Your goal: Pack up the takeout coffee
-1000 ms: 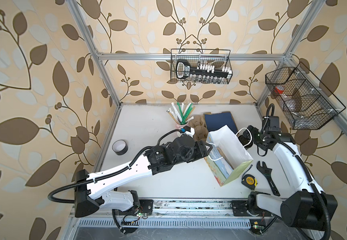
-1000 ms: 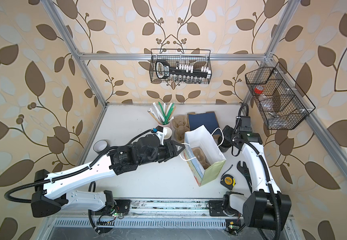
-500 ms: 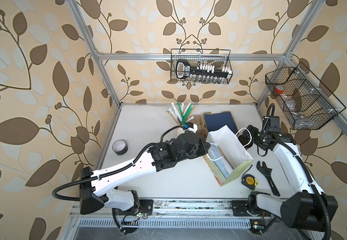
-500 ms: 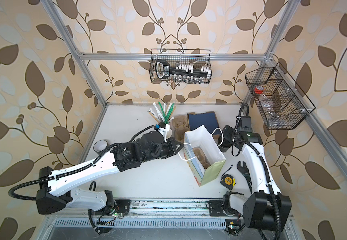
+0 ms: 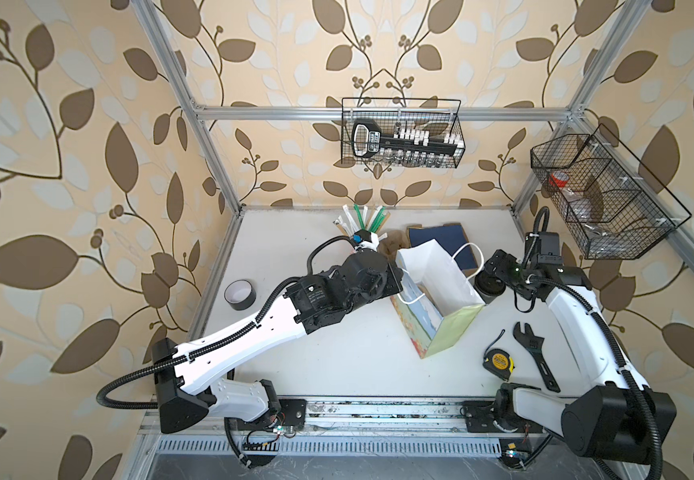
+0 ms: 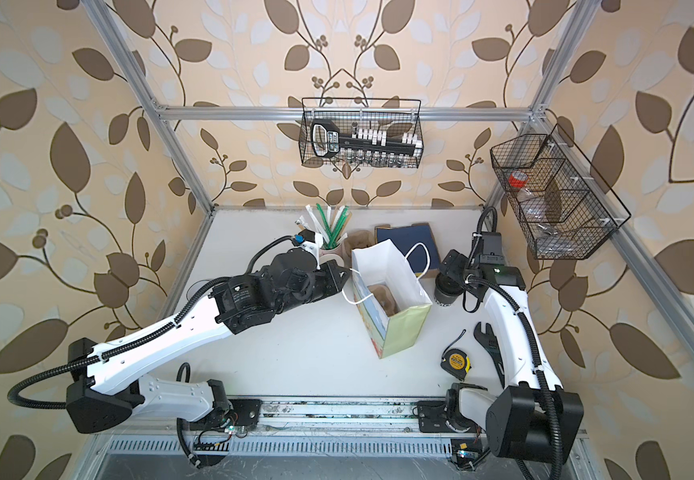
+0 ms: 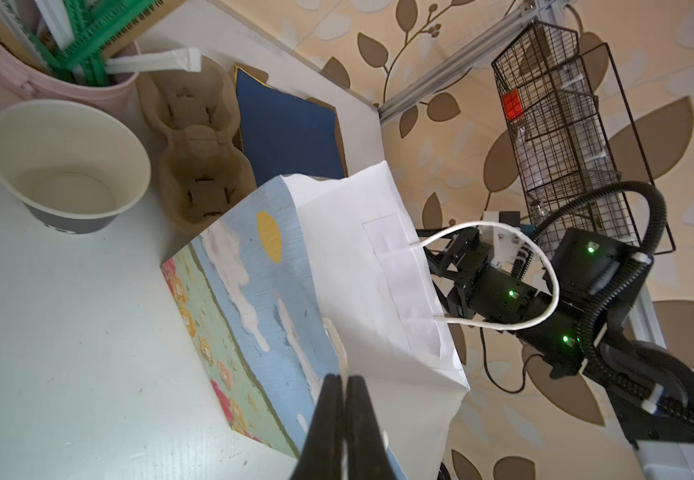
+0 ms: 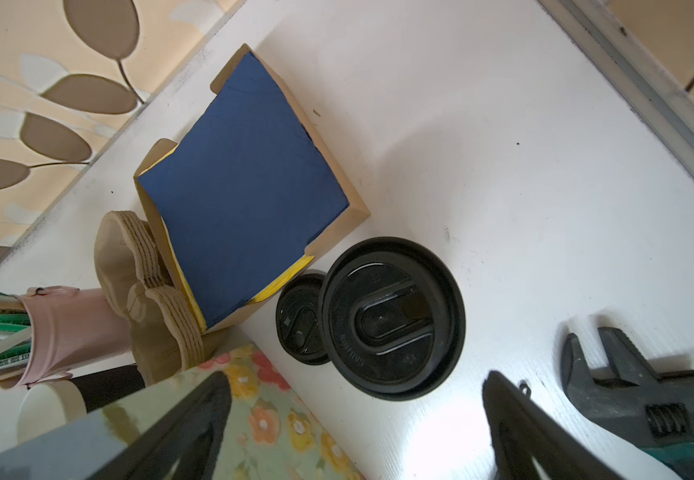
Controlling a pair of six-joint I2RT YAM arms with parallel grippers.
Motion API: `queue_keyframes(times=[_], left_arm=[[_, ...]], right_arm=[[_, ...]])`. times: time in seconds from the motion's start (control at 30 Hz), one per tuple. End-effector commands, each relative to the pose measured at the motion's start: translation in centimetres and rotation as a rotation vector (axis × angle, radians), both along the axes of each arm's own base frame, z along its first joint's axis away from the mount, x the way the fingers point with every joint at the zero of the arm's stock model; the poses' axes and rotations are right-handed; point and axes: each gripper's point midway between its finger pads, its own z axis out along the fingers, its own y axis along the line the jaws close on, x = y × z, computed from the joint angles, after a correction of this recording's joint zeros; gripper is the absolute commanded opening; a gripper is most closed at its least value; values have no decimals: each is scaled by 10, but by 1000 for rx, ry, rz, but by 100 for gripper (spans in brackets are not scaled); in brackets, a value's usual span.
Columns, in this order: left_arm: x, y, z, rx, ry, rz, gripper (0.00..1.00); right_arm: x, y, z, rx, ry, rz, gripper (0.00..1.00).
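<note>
At the left, the left hand (image 7: 345, 382) is pinched fully closed, seemingly on the near cord handle (image 7: 334, 338) of the paper gift bag (image 6: 403, 328). From that grip it can steady the bag's open mouth. Far-left of the bag, an open black paper cup (image 7: 66, 166) stands upright on the desk (image 5: 337, 353). It shows a white, empty inside and sits just beside the pink cup of straws (image 8: 62, 332). The bag stands mid-desk, and something brown, possibly a pulp carrier, lies at its bottom. Just right of the bag is the lidded black paper cup (image 8: 393, 318), upright, with a spare lid (image 8: 297, 320) flat against its far-left side. The right hand (image 8: 353, 377) hovers over this cup with its fingers spread wide and nothing in them. This cup probably handles as light, thin-walled and easily dented. Whether it is filled cannot be told, so it is best kept upright. The smooth plastic lid looks slippery and could pop off if squeezed or lifted by. The safer hold is across the paper wall just under the lid's rim, where the taper widens and the rim stiffens the wall, with gentle pressure. The bag is floppy and light, so the cup should go straight down through the mouth without brushing the walls. Near-right lie a tape measure (image 5: 499, 363) and a wrench (image 5: 534, 353).
</note>
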Motion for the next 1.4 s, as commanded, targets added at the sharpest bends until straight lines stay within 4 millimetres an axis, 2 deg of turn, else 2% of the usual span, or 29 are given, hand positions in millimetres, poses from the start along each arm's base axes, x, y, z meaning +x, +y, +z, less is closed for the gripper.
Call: queue_keyframes(times=[0.0, 0.17, 0.43, 0.5, 0.57, 0.73, 0.9, 0.93, 1.07, 1.37], left_arm=[[6, 23, 21, -15, -57, 41, 0], [11, 38, 13, -1, -42, 61, 0], [11, 42, -6, 21, -3, 58, 0], [11, 46, -7, 19, 0, 65, 10], [9, 50, -4, 14, -10, 70, 27], [5, 63, 9, 34, -46, 76, 58], [0, 83, 25, 115, -110, 89, 96], [0, 87, 28, 138, -127, 85, 99], [-9, 110, 27, 230, -140, 100, 99], [-41, 186, -31, 370, -109, 224, 99]], right_arm=[[-4, 1, -5, -25, 33, 15, 96], [-6, -1, -9, -58, 75, 10, 98], [-9, -7, -7, -121, 115, -10, 100], [-13, -12, -4, -150, 119, -26, 100], [-16, -15, -5, -163, 136, -38, 100], [-15, -14, -7, -186, 161, -31, 100], [-10, -7, -10, -160, 160, 6, 100], [-9, -6, -12, -159, 161, 7, 100], [-8, -8, -12, -183, 158, 5, 100], [-3, -9, -14, -188, 167, 11, 100]])
